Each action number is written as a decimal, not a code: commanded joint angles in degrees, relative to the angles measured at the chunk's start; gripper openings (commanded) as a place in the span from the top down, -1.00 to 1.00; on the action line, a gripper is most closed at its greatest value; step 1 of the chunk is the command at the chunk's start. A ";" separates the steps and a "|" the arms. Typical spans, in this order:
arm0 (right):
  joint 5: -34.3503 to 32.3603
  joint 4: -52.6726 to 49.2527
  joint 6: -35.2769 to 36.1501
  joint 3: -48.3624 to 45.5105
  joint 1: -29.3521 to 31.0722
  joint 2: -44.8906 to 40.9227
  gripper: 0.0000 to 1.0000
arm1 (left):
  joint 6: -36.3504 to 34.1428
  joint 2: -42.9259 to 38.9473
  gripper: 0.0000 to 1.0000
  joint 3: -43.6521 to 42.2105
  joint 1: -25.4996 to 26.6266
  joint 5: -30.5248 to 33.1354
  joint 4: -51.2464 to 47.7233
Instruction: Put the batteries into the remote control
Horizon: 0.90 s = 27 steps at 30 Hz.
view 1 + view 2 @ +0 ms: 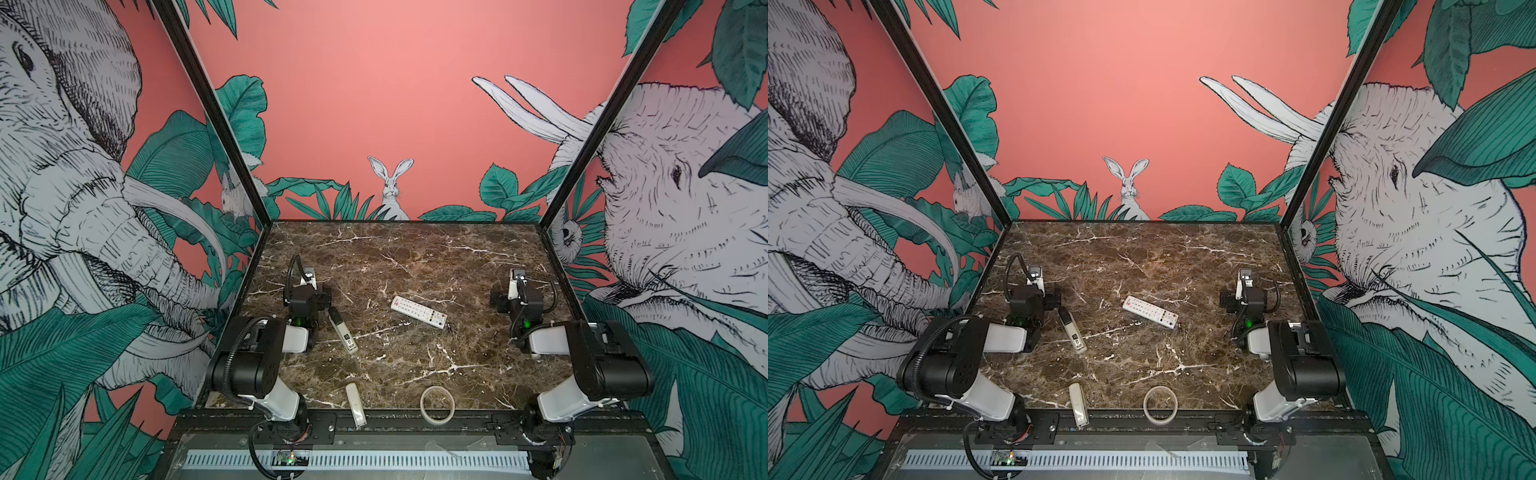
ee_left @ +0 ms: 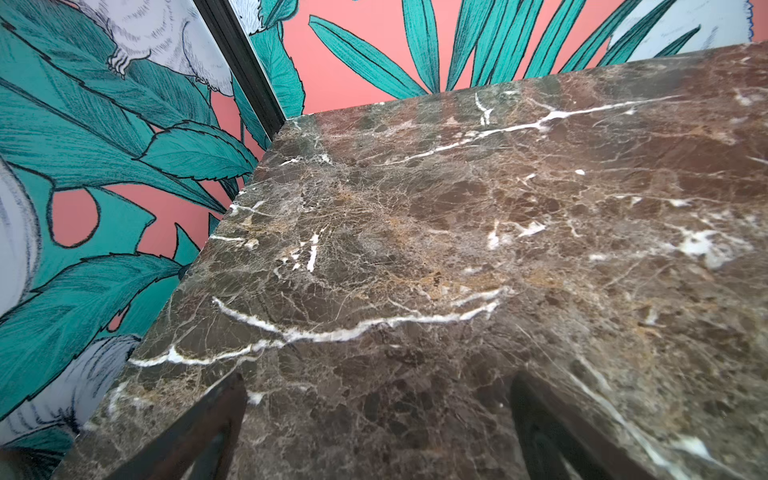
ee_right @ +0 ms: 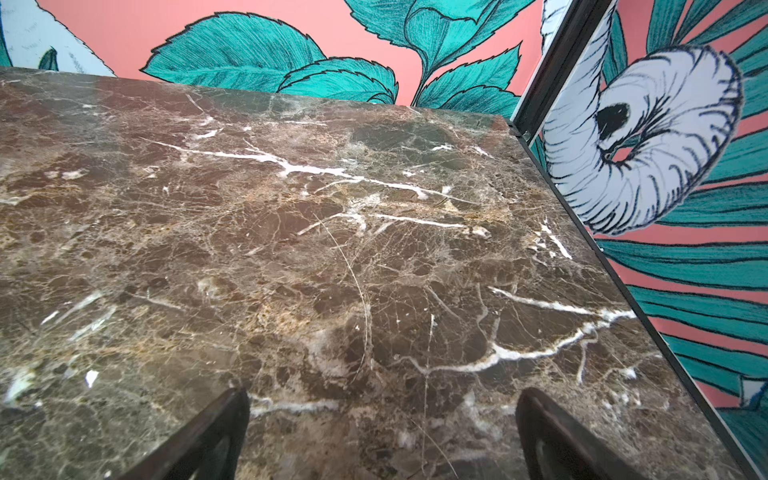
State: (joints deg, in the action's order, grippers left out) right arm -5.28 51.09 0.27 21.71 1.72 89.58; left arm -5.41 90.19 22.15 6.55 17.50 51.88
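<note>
Lying diagonal mid-frame on the desk, remote control untouched; left jaws and right jaws wide, empty.

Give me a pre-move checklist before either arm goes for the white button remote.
1. Left fingers open, empty: ok.
2. Right fingers open, empty: ok.
3. Remote control lying free on the table, nothing touching it: ok.
4. Battery side up: not ok; buttons face up.
5. Batteries located: not ok; only one possible battery visible, just off the remote's right end.
6. Lookalikes apart from it: ok; labelled stick and cream remote lie well clear.
</note>
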 commanded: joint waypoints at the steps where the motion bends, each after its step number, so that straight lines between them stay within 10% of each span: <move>1: 0.73 1.03 0.52 0.70 -0.04 -0.88 -0.98 | -0.21 -1.22 -0.99 -0.26 -0.47 -0.17 1.25; 27: 2.02 0.99 0.95 0.78 -0.05 -0.81 -0.98 | -1.64 -2.15 -0.99 -0.17 -0.61 -3.78 0.75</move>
State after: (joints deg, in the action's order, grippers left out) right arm -3.79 51.09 0.64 21.71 1.72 89.58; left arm -5.80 90.04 22.15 5.96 15.29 51.72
